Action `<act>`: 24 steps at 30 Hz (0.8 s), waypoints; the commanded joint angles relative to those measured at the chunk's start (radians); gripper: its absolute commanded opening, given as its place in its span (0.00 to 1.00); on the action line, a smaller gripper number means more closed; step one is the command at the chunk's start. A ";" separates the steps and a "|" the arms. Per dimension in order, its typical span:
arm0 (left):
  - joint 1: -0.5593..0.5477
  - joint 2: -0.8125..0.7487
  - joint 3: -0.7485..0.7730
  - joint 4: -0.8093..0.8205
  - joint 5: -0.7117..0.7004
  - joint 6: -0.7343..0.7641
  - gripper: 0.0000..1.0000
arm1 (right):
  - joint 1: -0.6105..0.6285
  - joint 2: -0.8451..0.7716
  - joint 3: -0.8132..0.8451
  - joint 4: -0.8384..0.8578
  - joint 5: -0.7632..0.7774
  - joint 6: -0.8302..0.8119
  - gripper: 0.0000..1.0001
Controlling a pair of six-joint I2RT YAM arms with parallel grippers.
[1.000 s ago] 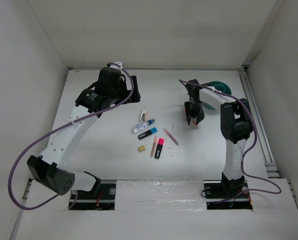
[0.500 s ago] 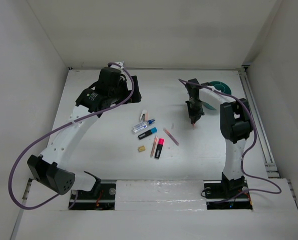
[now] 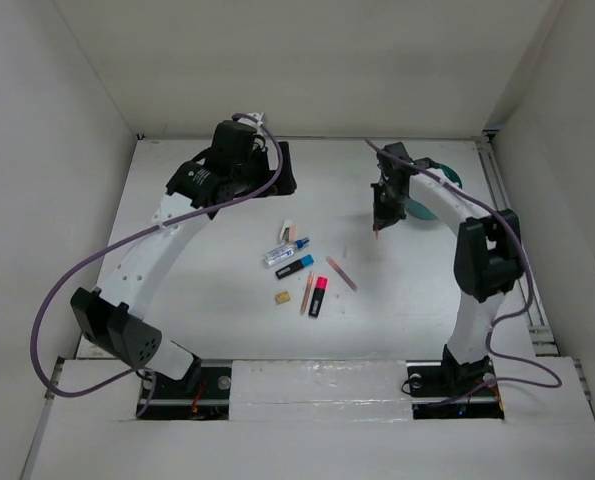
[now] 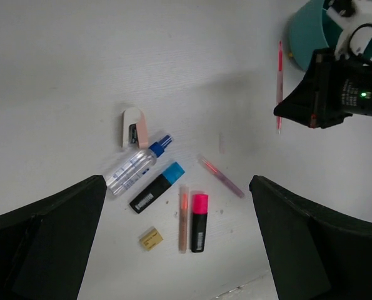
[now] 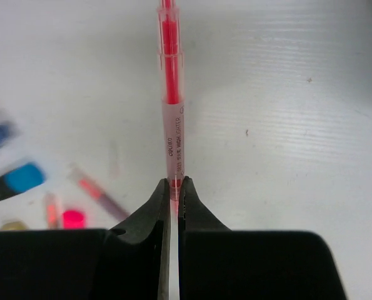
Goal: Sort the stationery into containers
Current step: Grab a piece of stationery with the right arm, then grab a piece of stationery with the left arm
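The right jaws are clamped on a pink pen [image 5: 171, 94] in the upper right of the top view, near the teal cup [image 4: 304, 37]. The left jaws stand wide apart over the other stationery [image 4: 157, 187], which lies mid-frame on the surface [image 3: 227, 300].

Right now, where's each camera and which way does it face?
Top external: above and behind, looking down at the table; left arm, right arm show.
Left wrist: high, looking down at the loose stationery; own open jaws frame the bottom corners.
Right wrist: looks along its shut jaws at the pink pen they hold.
Shared: both wrist views show the blue-capped highlighter.
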 commanded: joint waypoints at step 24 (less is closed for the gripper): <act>-0.277 0.508 0.262 0.018 0.062 -0.054 1.00 | 0.001 -0.831 0.005 -0.453 -0.022 0.220 0.00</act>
